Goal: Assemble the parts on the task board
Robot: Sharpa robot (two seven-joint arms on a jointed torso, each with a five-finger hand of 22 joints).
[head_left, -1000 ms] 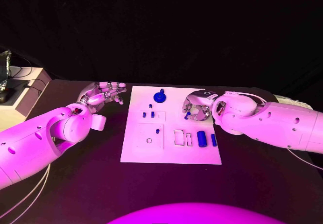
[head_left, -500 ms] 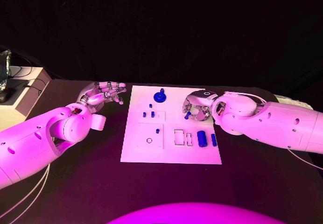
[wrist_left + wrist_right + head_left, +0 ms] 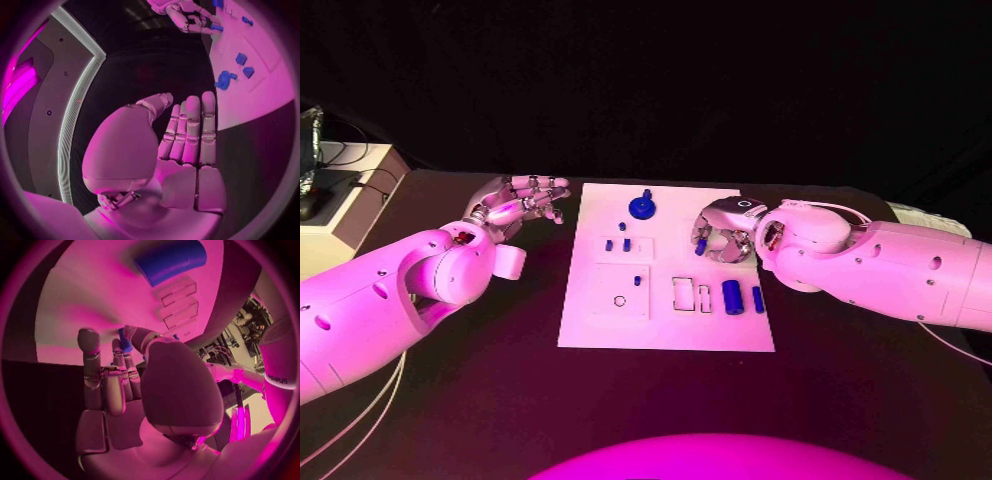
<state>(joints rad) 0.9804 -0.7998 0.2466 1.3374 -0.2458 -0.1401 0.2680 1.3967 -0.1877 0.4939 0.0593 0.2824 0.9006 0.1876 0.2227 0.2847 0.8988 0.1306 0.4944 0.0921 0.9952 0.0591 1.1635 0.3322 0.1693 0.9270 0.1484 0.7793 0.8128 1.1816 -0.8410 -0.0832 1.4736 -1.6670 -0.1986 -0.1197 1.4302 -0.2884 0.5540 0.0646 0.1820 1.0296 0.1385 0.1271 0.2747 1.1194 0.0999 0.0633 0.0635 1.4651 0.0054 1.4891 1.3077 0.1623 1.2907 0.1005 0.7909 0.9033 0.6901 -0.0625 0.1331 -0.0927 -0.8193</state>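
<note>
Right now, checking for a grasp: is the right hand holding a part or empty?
Holding: the right hand pinches a small blue part between thumb and finger over the task board.

two white arms with rounded shells and small dark screw holes are fitted; thin cables trail beneath. the left hand (image 3: 519, 204) and right hand (image 3: 723, 232) are silver, apparently segmented.

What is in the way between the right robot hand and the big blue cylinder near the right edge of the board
Nothing visible. The right robot hand, pinching a small blue part, hovers just beyond the big blue cylinder; bare task board lies between them. The thinner blue pin lies beside the cylinder, not in the path.
</note>
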